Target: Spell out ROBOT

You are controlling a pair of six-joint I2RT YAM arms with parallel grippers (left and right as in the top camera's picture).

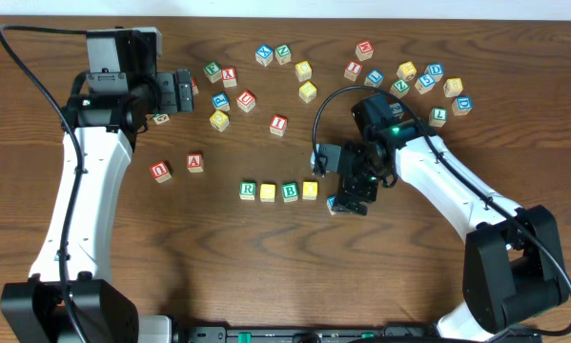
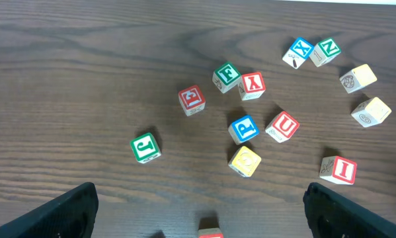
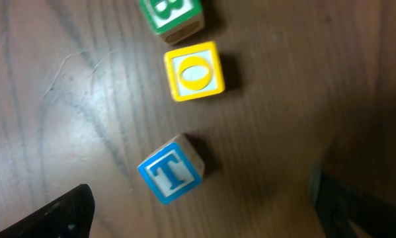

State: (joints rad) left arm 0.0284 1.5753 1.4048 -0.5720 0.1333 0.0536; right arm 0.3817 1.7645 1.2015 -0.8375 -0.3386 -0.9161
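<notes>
Presently in row: green R [image 1: 248, 190], yellow O [image 1: 268, 191], green B [image 1: 290, 191], second yellow O [image 1: 310, 190]; set left to right on the desk [image 1: 266, 267], evidently as the word's first four letters
T block [image 3: 171, 170]: blue-edged face, blue T legible; just beside the second yellow O, askew and below the line; judged the closing letter, not yet squared up
Right gripper [image 3: 204, 211]: spread wide over the T block, holding nothing; probably placed to straighten it
Left gripper [image 2: 201, 211]: wide, empty; over the spare letters, well apart from the row
Spare lettering read: green J [image 2: 145, 147]; green F [image 2: 227, 75]; blue P [image 2: 243, 128]; red U [image 2: 283, 125]
</notes>
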